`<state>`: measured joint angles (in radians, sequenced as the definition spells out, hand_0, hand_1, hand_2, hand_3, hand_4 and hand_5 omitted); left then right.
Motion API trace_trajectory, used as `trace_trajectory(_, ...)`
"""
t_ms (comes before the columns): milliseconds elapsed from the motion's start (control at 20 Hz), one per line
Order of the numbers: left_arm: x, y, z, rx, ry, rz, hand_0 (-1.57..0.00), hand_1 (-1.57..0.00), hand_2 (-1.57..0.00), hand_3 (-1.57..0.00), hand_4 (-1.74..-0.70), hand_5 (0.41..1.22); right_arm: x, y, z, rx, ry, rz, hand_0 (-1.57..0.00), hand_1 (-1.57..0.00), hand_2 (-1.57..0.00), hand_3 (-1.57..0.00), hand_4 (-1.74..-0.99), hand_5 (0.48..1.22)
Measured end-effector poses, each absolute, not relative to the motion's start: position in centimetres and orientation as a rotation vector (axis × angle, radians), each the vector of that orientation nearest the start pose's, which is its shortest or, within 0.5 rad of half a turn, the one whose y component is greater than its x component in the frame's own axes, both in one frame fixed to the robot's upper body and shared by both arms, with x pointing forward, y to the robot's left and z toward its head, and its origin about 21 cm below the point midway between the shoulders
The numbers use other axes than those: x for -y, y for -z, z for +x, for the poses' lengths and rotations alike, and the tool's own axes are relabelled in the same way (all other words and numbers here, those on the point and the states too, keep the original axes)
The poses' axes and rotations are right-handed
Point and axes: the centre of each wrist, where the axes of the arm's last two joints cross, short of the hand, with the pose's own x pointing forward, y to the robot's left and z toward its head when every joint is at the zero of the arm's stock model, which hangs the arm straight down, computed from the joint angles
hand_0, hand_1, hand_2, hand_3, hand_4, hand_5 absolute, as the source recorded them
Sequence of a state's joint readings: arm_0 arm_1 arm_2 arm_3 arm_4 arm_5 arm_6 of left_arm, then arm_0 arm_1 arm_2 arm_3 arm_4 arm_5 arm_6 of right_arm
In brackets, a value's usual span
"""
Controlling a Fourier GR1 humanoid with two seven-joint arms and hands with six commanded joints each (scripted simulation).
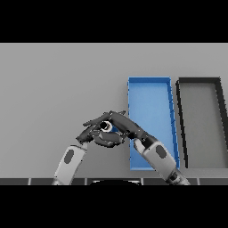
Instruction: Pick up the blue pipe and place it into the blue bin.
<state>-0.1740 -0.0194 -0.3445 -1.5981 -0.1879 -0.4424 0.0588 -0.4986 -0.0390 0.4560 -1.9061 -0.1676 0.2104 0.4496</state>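
Centre frame, the right hand (119,123) is curling round the blue pipe (114,129), the left hand (91,132) also around it, handing it over; next likely needs lifting it rightward into the blue bin (151,80).

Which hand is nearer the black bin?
Right. The right hand sits left of the blue bin, which separates it from the black bin. The left hand is further left, meeting the right hand.

One blue pipe (114,129), one blue bin (149,104), one black bin (201,122), two hands, one grey table (58,89)
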Motion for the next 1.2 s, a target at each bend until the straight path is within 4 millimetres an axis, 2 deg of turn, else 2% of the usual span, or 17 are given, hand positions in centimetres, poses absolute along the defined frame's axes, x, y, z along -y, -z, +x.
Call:
trace_trajectory(100,-11.9,-4.5,26.4,1.577,0.867,-0.448,-0.02,-0.01,-0.01,-0.01,-0.91,0.47,7.9,-20.1,24.5,1.755,-0.833,0.649,-1.57,-1.57,-1.57,-1.57,-1.741,1.221)
trace_trajectory(200,-12.2,-4.3,26.4,1.565,0.876,-0.447,-0.01,-0.01,-0.01,-0.01,-0.91,0.456,8.6,-21.9,24.8,1.759,-0.803,0.665,-1.57,-1.57,-1.57,-1.57,-1.741,1.221)
trace_trajectory(450,-12.2,-4.5,26.2,1.554,0.87,-0.462,0.0,0.0,0.0,0.0,-0.91,0.435,10.5,-28.3,27.3,1.845,-0.756,0.723,-1.57,-1.57,-1.57,-1.57,-1.741,1.221)
trace_trajectory(550,-12.2,-4.7,26.1,1.551,0.869,-0.446,0.0,0.0,0.0,0.0,-0.9,0.432,11.5,-31.3,27.6,1.965,-0.673,0.666,-1.57,-1.57,-1.57,-1.57,-1.741,1.221)
trace_trajectory(650,-12.2,-4.8,26.0,1.55,0.873,-0.441,0.0,0.0,0.0,0.0,-0.89,0.428,12.9,-33.3,28.8,1.998,-0.586,0.525,-1.57,-1.57,-1.57,-1.57,-1.741,1.221)
trace_trajectory(800,-12.8,-5.0,26.5,1.546,0.878,-0.43,0.0,0.0,0.0,0.0,-0.89,0.415,15.8,-33.7,30.7,1.978,-0.486,0.407,-1.57,-1.57,-1.57,-1.57,-1.741,1.221)
trace_trajectory(950,-12.6,-4.6,26.4,1.553,0.888,-0.431,0.0,0.0,0.0,0.0,-0.88,0.412,19.1,-32.6,32.2,1.934,-0.414,0.257,-1.57,-1.57,-1.57,-1.57,-1.741,1.221)
trace_trajectory(1100,-12.8,-4.6,26.4,1.561,0.894,-0.408,0.0,0.0,0.0,0.0,-0.87,0.418,22.4,-29.8,32.5,1.86,-0.325,0.186,-1.57,-1.57,-1.57,-1.57,-1.741,1.221)
trace_trajectory(1200,-12.7,-4.5,26.3,1.568,0.898,-0.423,0.0,0.0,0.0,0.0,-0.87,0.419,23.6,-27.5,32.1,1.8,-0.281,0.167,-1.57,-1.57,-1.57,-1.57,-1.741,1.221)
